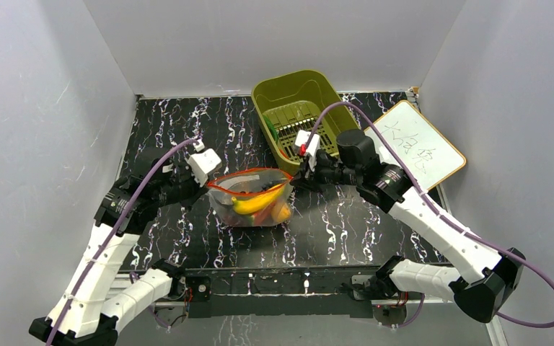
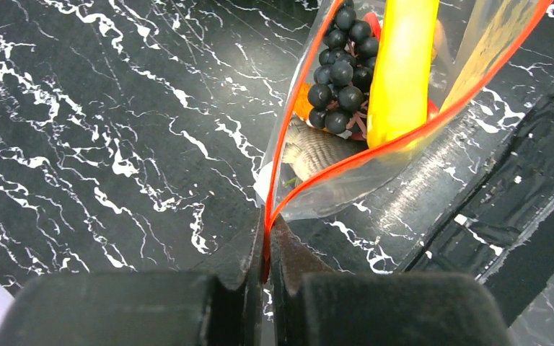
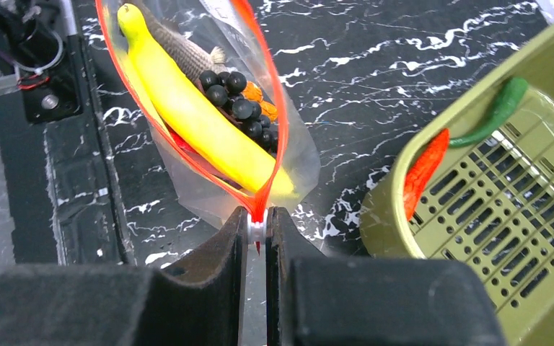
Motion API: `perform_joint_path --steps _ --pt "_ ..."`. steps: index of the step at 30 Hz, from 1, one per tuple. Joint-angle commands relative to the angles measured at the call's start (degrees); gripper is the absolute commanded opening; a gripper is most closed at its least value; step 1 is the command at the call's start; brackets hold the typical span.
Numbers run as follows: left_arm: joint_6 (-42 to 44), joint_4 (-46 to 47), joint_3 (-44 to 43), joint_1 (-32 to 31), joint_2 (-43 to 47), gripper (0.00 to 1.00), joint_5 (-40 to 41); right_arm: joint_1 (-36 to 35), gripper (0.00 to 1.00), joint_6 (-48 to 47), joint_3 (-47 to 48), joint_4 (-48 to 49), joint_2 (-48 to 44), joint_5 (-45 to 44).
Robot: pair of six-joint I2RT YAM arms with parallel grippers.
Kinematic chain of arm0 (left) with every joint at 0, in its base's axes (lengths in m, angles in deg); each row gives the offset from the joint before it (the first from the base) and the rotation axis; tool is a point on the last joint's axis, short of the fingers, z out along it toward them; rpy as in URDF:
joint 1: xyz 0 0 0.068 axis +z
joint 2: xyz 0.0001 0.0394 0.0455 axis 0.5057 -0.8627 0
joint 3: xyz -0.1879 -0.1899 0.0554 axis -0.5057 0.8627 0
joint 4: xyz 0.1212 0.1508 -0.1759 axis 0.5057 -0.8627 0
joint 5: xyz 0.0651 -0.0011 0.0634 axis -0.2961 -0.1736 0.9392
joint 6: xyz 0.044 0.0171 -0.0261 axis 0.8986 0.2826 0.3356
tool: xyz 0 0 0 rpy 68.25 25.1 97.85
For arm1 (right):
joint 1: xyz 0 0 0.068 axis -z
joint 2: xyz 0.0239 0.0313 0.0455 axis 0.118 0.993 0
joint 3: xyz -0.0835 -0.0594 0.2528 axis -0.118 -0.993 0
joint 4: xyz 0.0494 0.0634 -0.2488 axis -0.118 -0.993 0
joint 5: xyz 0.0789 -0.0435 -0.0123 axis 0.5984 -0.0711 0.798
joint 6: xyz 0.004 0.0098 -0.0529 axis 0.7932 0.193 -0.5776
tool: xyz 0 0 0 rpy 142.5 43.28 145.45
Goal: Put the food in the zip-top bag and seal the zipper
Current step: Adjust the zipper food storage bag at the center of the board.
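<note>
1. Left wrist: the left gripper [image 2: 265,241] is pinching the zipper's [image 2: 375,153] left end. The zip-top bag [image 2: 332,198] gapes open over the banana [image 2: 400,72].
2. Right wrist: the right gripper [image 3: 257,220] is pinching the zipper's right end. A red chili [image 3: 424,169] lies in the basket [image 3: 382,216], so sealing now would leave it out.
3. Top: the bag sits mid-tabletop [image 1: 166,130]; uneven pulling could tip it.

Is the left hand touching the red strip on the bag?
Touching. The left wrist view shows the left hand shut on the end of the zipper, the red strip running between its fingers.
</note>
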State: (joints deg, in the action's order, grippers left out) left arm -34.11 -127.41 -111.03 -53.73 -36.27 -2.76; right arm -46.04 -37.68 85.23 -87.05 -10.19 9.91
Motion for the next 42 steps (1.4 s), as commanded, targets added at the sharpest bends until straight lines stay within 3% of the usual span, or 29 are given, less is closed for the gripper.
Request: perform_joint_path --steps 1,5,11,17,24,27,33,39,42 --pt "-0.69 0.13 0.7 0.24 2.01 0.0 -3.82 0.23 0.01 -2.17 -2.21 5.24 -1.83 7.46" --pt "-2.08 2.0 3.7 0.18 2.68 0.0 -3.31 0.16 0.28 3.08 -11.57 19.06 -4.93 5.05" --pt "-1.98 1.87 4.9 0.24 2.58 0.0 -1.86 0.23 0.56 10.95 -23.55 37.39 -9.66 2.32" --pt "-1.13 3.31 5.04 0.23 3.62 0.0 -5.17 0.2 0.6 14.84 -31.57 48.19 -9.63 5.19" --pt "-1.25 2.61 6.45 0.24 4.38 0.0 -4.41 0.16 0.55 20.12 -36.8 61.71 -7.9 4.64" --pt "-1.3 2.52 6.65 0.24 4.22 0.0 -3.91 0.21 0.49 20.44 -37.18 63.53 -6.96 4.71" --pt "-1.13 3.37 6.84 0.24 4.29 0.0 -3.22 0.17 0.47 22.79 -39.25 67.4 -5.8 5.46" --pt "-1.53 3.46 6.94 0.26 4.46 0.0 -3.51 0.24 0.53 22.09 -40.88 67.16 -4.74 5.42" --pt "-1.43 3.31 6.99 0.24 4.63 0.0 -3.28 0.2 0.5 21.75 -41.78 67.46 -4.54 4.75"
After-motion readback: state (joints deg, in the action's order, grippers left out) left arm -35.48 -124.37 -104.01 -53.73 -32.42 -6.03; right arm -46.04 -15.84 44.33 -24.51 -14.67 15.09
